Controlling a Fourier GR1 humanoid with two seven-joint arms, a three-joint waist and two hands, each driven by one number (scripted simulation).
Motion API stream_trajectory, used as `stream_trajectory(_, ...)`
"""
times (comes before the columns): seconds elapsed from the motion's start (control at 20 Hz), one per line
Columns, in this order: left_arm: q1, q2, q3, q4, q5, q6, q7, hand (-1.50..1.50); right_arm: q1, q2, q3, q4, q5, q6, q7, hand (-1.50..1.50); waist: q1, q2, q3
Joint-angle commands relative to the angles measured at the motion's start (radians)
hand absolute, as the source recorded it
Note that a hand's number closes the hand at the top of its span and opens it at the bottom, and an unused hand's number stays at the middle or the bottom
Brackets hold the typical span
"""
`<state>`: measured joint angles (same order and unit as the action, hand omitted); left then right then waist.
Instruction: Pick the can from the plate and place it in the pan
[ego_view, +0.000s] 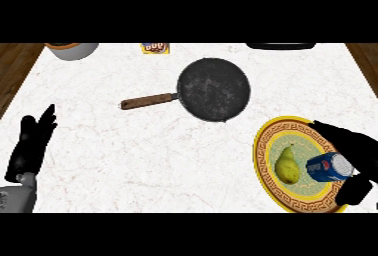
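Note:
A blue soda can (329, 167) stands upright on the yellow patterned plate (267, 145) at the lower right. My right hand (354, 150) is over the plate's right part, its fingers and thumb curled round the can from the right. A yellow-green pear (288, 165) lies on the plate just left of the can. The dark round pan (214, 89) with a brown handle (148, 101) sits up and left of the plate, nothing in it. My left hand (29, 145) rests open at the left edge, fingers up.
A grey bowl (71, 49) stands at the far left corner. A small yellow packet (155, 48) lies at the far edge, and a dark object (280, 46) shows at the far right. Wooden floor borders the white marble counter (148, 160) on both sides.

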<state>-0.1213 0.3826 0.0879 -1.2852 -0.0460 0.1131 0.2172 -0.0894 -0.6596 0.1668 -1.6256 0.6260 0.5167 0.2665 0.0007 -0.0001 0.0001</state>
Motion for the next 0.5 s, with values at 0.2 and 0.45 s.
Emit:
stream_trajectory(0.2, -0.072, -0.007, 0.035, 0.024, -0.045, -0.009, 0.054, 0.00, -0.006, 0.055, -0.038, 0.086, 0.108, 0.028, -0.052, -1.50, -0.002, 0.000, 0.000)
stream_trajectory(0.45, -0.012, -0.042, 0.033, -0.024, -0.056, -0.027, 0.031, 0.00, -0.016, 0.089, -0.042, 0.160, 0.191, 0.001, -0.090, -1.50, 0.000, 0.000, 0.000)
